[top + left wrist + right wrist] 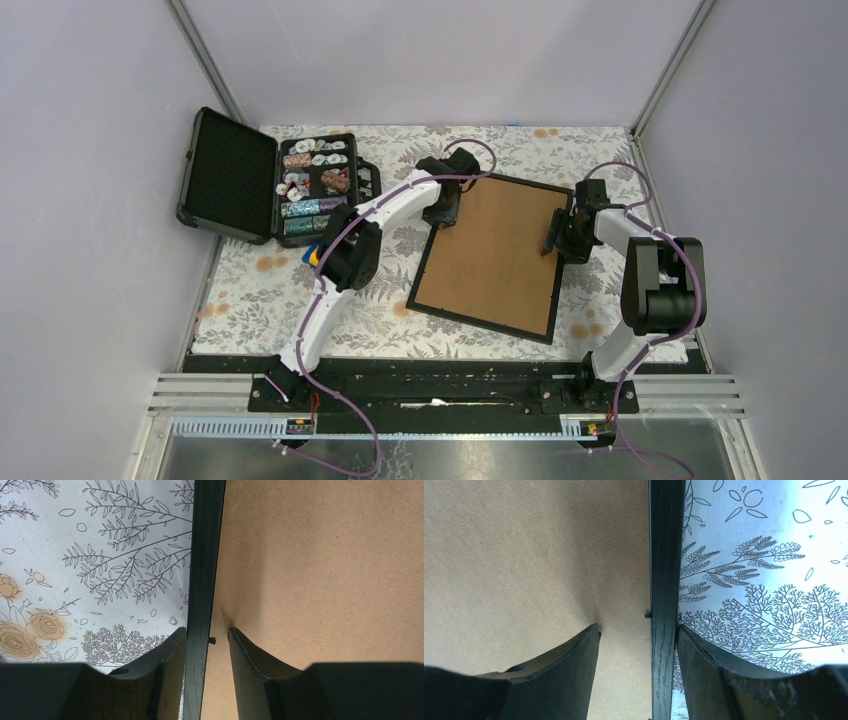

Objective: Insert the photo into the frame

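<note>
so the frame (492,255) sits face down on the table (260,300), brown back up. left gripper (206,630) and right gripper (638,626) each straddle a side rail, jaws slack with a gap inside, I guess to square it. no photo in sight, chip case (230,170) beyond

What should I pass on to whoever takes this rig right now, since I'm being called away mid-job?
Left gripper: open, jaws astride the left moulding of the frame, not clamped on it.
Right gripper: open, astride the right moulding.
The frame lies back up on the table, with the brown backing board sitting in it.
Photo: not visible in any view; cannot tell whether it is under the board.
Left to do: confirm the photo is inside, then probably secure the board.
</note>
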Motion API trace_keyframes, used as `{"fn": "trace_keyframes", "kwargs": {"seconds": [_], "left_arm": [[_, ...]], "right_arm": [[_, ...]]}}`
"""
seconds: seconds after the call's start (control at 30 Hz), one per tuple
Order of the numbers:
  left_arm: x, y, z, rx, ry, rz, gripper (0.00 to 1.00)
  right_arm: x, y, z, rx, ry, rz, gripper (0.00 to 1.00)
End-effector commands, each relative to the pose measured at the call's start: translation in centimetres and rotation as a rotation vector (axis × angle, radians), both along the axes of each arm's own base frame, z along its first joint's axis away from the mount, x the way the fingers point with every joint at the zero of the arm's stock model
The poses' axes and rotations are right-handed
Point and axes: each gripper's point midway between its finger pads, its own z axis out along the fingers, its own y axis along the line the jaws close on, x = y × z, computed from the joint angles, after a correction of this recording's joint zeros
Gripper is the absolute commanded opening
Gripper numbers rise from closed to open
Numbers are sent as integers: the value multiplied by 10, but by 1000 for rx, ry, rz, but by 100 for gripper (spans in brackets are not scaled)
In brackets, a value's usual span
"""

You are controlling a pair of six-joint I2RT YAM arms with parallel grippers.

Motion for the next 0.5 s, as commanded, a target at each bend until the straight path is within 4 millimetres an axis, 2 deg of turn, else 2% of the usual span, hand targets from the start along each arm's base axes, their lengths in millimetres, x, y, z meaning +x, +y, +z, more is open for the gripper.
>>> {"fn": "trace_keyframes", "kwargs": {"seconds": [0.0,0.07,0.13,0.2,0.23,0.3,0.4,0.47], "left_arm": [[-77,-7,-96,92,265,-62,45],[-64,-19,-69,33,219,-96,49],[-50,-35,-33,-71,175,-128,56],[-39,-44,-3,-178,138,-137,72],[-35,-42,2,-220,137,-126,80],[-35,-37,-1,-297,186,-107,84],[-55,-35,-16,-345,281,-119,84],[-73,-40,-18,-392,313,-137,83]], "right_arm": [[-7,28,-15,78,41,56,64],[-6,27,-15,78,43,55,64],[-4,26,-16,69,49,51,64],[0,24,-15,57,57,49,64],[2,23,-15,53,60,47,64],[5,23,-11,52,55,46,65],[11,23,-6,51,49,46,67],[15,23,-4,48,51,41,69]]}}
